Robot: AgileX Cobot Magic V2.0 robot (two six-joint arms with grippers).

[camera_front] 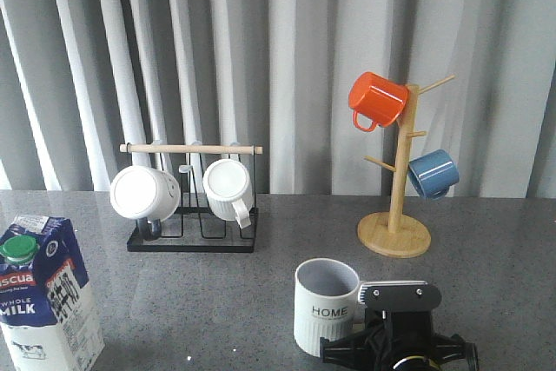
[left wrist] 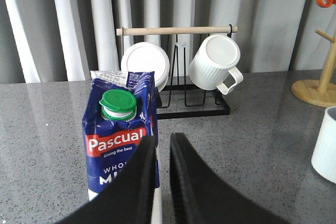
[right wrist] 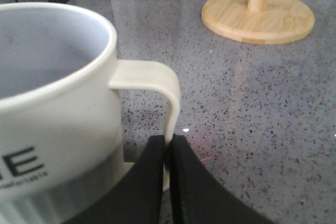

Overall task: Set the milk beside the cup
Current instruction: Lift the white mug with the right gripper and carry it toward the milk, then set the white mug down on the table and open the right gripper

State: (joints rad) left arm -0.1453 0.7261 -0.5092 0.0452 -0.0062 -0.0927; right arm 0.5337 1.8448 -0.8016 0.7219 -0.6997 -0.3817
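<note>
The worktop (camera_front: pixel 486 301) is dark grey stone w/ tiny light specks, a bit shiny. Behind it hang long grey & white curtains (camera_front: pixel 295 49) in folds, all across the back.

The milk (camera_front: pixel 42 294) stands upright at the front left corner of the worktop, green cap on top, blue & white sides, red band. The cup (camera_front: pixel 325 305) w/ "HOME" on it stands upright near the front, a bit right of the middle. The two are well apart.

At the back left sits a black wire rack (camera_front: pixel 193 215) w/ a wood bar on top. Two white mugs (camera_front: pixel 144 192) lean on it. At the back right is a wood mug tree (camera_front: pixel 396 206) on a round base, w/ an orange mug (camera_front: pixel 375 100) up high & a blue mug (camera_front: pixel 433 173) lower down.

The left pincer (left wrist: pixel 161 182) is some way back from the milk, on the near side of it. Its fingers are close w/ a thin gap & hold nothing. The right pincer (right wrist: pixel 168 174) is at the cup's handle (right wrist: pixel 157 90). Its fingers are almost together at the low end of the handle; can't tell if they grip it.
</note>
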